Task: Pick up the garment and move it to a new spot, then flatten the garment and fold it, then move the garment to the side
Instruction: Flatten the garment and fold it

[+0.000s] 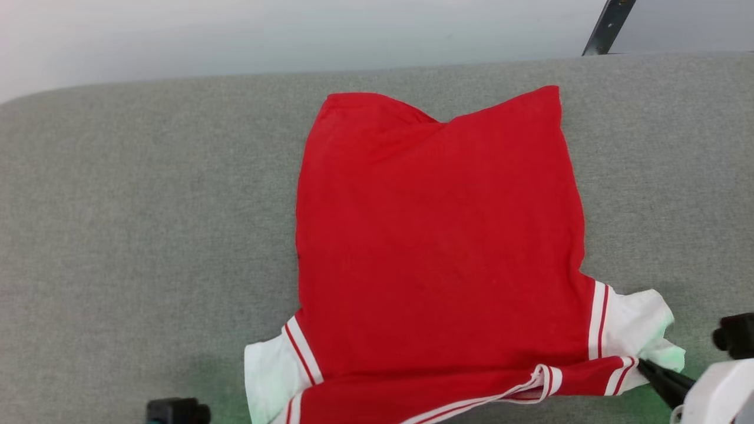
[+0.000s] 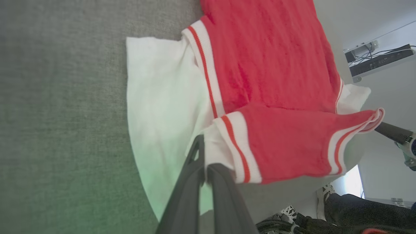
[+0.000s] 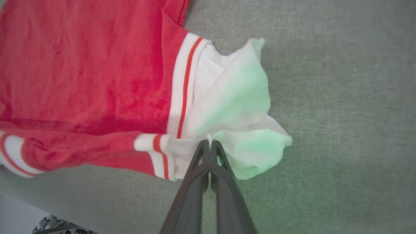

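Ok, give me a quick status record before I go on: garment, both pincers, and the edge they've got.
garment: red body spread on the grey padded surface, white sleeves at both near corners
far edge: puckered, dipping in the middle
left pincer: shut on the garment's near-left striped edge
right pincer: shut on the near-right edge, beside the white sleeve
near edge: a red band with striped trim, raised off the surface and stretched between the two pincers
fold: apparently not yet laid over the body
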